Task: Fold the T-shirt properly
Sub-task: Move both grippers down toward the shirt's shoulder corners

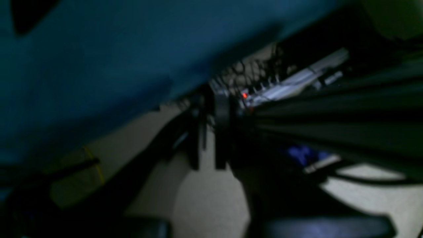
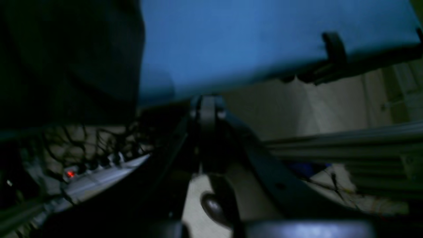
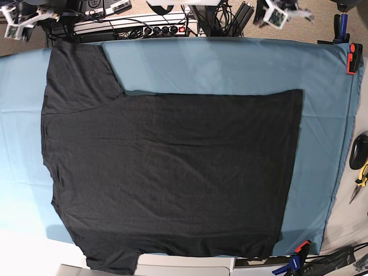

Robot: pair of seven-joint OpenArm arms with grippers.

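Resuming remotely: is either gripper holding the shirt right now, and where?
Nothing is held. The T-shirt lies flat on the blue cloth; both grippers sit beyond the far edge.

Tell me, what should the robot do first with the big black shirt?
Probably reach for the far sleeve. The T-shirt lies spread flat and unfolded on the blue cloth, with both pincers off it, so folding that sleeve inward seems a sensible start.

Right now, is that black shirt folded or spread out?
Spread out: the T-shirt lies flat, sleeve and hem showing, on the blue cloth.
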